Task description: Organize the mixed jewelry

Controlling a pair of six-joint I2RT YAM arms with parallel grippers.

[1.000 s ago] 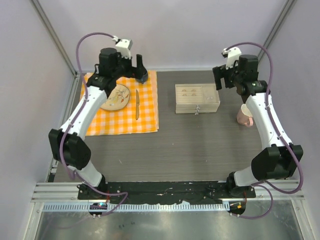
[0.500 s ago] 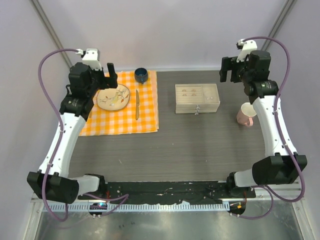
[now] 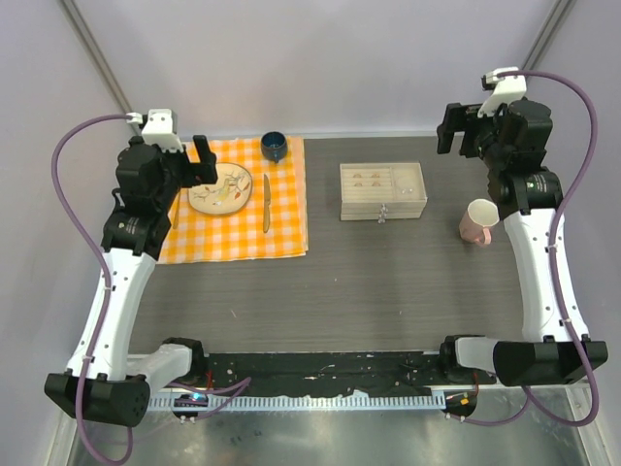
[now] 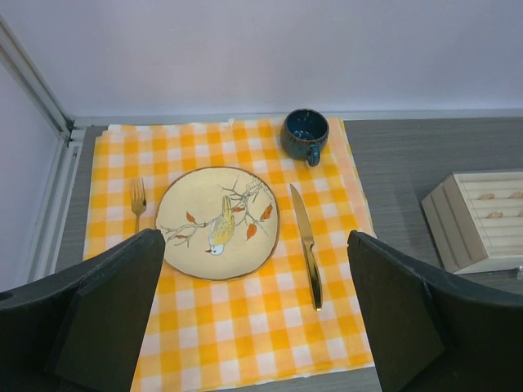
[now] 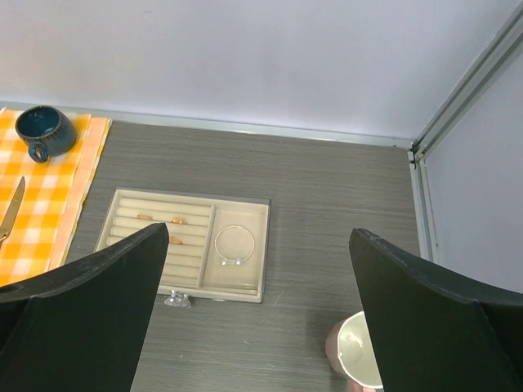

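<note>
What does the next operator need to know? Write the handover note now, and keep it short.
Left fingers: open, empty, raised over the checked cloth.
Right fingers: open, empty, raised off to the right of the jewelry box.
Jewelry: gold rings in the box's ribbed rows; silver hoop in its plain compartment.
Done: every piece I can see is in the box.
Left: probably nothing; I see no loose piece on the table.

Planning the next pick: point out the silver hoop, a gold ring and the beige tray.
silver hoop [image 5: 236,227], right wrist view, top arc.
gold ring [image 5: 178,220], right wrist view, ring's middle.
beige tray [image 5: 241,276], right wrist view, bare floor of right compartment.
</note>
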